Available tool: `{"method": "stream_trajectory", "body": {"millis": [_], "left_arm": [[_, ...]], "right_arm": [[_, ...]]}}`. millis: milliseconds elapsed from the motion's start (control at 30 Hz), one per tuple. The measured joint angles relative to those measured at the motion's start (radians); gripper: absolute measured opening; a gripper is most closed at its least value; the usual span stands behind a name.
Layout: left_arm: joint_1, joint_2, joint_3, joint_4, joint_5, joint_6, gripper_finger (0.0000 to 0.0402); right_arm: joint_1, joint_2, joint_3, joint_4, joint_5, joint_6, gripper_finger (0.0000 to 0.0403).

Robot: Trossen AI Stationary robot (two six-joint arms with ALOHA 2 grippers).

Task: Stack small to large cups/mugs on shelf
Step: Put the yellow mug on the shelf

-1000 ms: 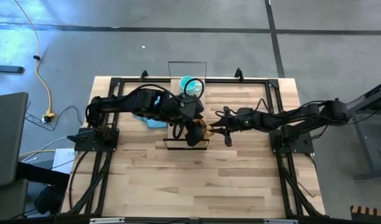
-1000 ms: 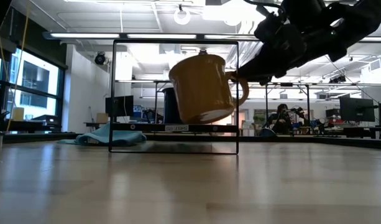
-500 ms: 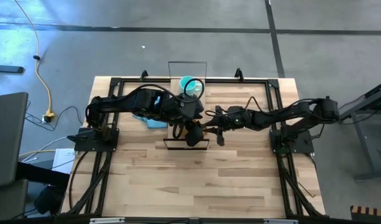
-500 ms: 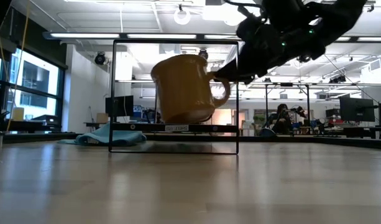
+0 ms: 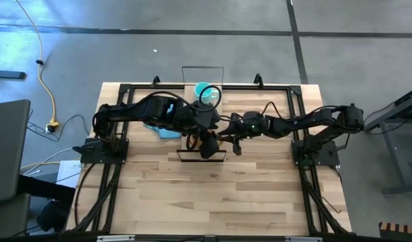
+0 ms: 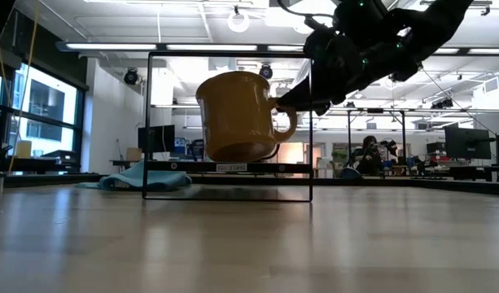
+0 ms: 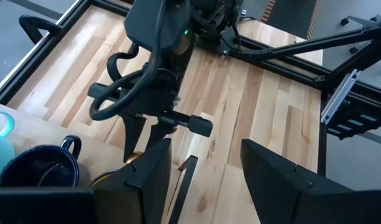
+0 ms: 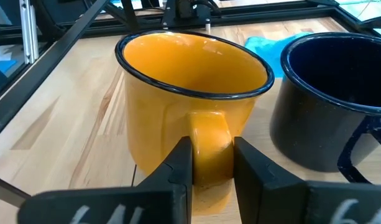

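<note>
The amber-orange mug [image 6: 237, 114] hangs just above the shelf plank [image 6: 233, 167], inside the black wire frame [image 6: 311, 122]; whether its base touches the plank I cannot tell. My right gripper [image 8: 210, 168] is shut on its handle. The black mug [image 8: 333, 93] stands right beside it on the far side, also seen in the left wrist view [image 7: 41, 165]. The teal mug [image 5: 206, 92] stands at the shelf's far end. My left gripper [image 7: 206, 180] hovers open above the shelf by the black mug, touching nothing. My right gripper pinches the amber mug's handle [image 8: 209, 134] between its two fingers [image 8: 178, 168], one on each side of the loop. It comes from the table's right, slanting slightly down. The mug sits nearly upright in the hold, mouth up, its base close over the plank.
A light blue cloth [image 8: 271, 43] lies on the table left of the shelf. Black rails [image 5: 125, 87] border the tabletop, with the arm bases at both sides. The near half of the wooden table [image 5: 206, 195] is bare wood. A person sits in the room beyond [image 6: 367, 150].
My right gripper has carried the amber mug toward the table's left, in over the shelf plank beside the black mug. The mug, tilted a second ago, now hangs nearly upright. The left gripper has kept still.
</note>
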Motion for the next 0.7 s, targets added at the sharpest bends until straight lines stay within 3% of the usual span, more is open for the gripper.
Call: {"method": "stream_trajectory", "body": {"millis": [700], "left_arm": [[0.000, 0.000, 0.000, 0.003, 0.000, 0.014, 0.0182]], "right_arm": [[0.000, -0.001, -0.002, -0.012, -0.002, -0.011, 0.0046]]}}
